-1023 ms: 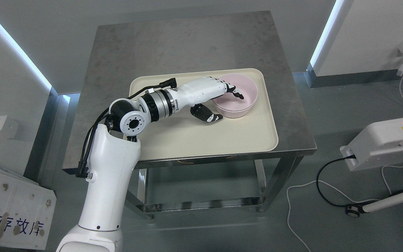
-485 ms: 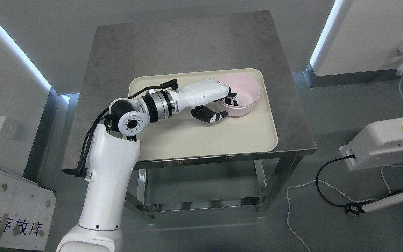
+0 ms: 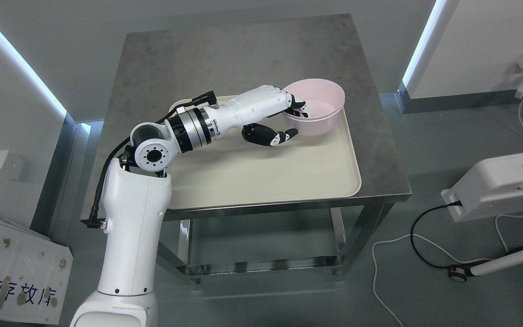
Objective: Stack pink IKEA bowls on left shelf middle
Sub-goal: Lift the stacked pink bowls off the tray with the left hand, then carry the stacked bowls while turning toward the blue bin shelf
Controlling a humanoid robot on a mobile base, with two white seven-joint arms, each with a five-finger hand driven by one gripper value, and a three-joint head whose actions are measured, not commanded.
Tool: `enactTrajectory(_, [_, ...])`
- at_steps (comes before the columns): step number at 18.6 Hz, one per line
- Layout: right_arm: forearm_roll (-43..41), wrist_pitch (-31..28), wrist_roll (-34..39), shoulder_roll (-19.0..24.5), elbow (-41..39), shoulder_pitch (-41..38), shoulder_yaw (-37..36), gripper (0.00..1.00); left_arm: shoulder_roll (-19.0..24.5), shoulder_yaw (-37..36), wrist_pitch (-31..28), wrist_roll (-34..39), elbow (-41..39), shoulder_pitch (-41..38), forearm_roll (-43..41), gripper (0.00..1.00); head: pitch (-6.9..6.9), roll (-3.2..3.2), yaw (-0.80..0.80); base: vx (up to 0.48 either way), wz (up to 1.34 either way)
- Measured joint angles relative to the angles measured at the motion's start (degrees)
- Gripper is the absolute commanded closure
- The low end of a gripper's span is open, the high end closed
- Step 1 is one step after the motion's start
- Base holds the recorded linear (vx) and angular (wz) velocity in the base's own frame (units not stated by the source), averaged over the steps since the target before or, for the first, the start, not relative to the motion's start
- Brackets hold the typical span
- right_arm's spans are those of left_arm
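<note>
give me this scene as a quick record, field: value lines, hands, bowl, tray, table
left hand: left hand grips the pink bowl's near-left rim, fingers inside, thumb below and outside
right hand: not in view
bowl: pink bowl, lifted and tilted, over the tray's far right corner
tray: cream tray, nothing else seen on it
table: steel table, tray on its near half
floor: white device and cables at right
shelf: none visible

A cream tray lies on a steel table — white device at right.
</note>
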State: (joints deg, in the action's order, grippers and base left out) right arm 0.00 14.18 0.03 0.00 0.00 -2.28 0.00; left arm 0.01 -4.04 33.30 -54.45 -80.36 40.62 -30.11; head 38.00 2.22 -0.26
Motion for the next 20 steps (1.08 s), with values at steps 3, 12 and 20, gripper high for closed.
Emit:
enactTrajectory(3, [0.0, 0.0, 0.0, 0.0, 0.0, 0.0, 0.0, 0.00, 0.0, 1.9, 2.7, -1.3, -1.0, -0.3, 2.9, 0.99, 0.00, 0.00, 0.00, 0.000, 0.00])
enactTrajectory(12, [0.0, 0.0, 0.0, 0.0, 0.0, 0.0, 0.0, 0.00, 0.0, 6.3, 8.9, -2.6, -5.1, -3.7, 6.9, 0.99, 0.00, 0.00, 0.00, -0.022, -0.01])
enactTrajectory(20, [0.0, 0.0, 0.0, 0.0, 0.0, 0.0, 0.0, 0.00, 0.0, 8.0, 10.7, -2.7, -8.6, -6.0, 8.5, 0.99, 0.00, 0.00, 0.00, -0.111, -0.05])
